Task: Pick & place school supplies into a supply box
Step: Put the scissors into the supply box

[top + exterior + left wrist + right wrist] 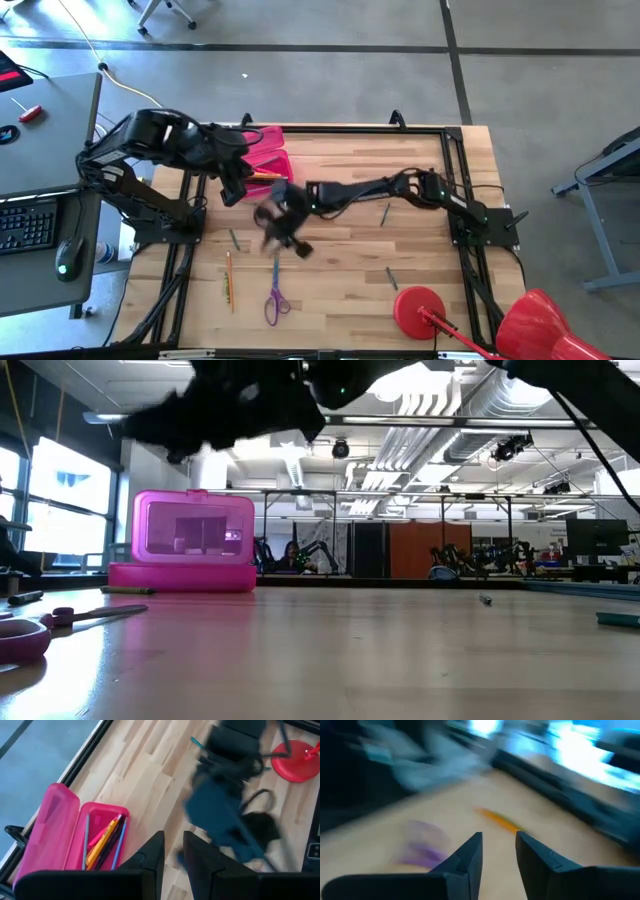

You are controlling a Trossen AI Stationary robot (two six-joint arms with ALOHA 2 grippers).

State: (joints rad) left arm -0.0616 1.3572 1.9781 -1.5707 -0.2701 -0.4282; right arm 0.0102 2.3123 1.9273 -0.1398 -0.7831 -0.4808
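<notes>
The supply box (268, 160) is an open pink case at the table's back left, its lid (46, 827) folded out. Its tray (95, 820) holds several pencils (106, 841), orange, yellow and grey. My left gripper (235, 190) hovers just in front of it, open with nothing between the fingers (151, 854). My right gripper (284, 234) hangs over the table's middle, blurred by motion, open and empty (497, 857). Below it lie purple scissors (274, 301) (422, 851) and an orange pencil (228, 278) (501, 821). Green pencils (385, 212) lie farther right.
A red round disc with a handle (420, 306) (295, 762) sits at the front right. A small green pencil (392, 278) lies near it, another (235, 238) lies by the left arm's base. Scissors (62, 617) show at the low view's left, the pink box (193, 540) behind them.
</notes>
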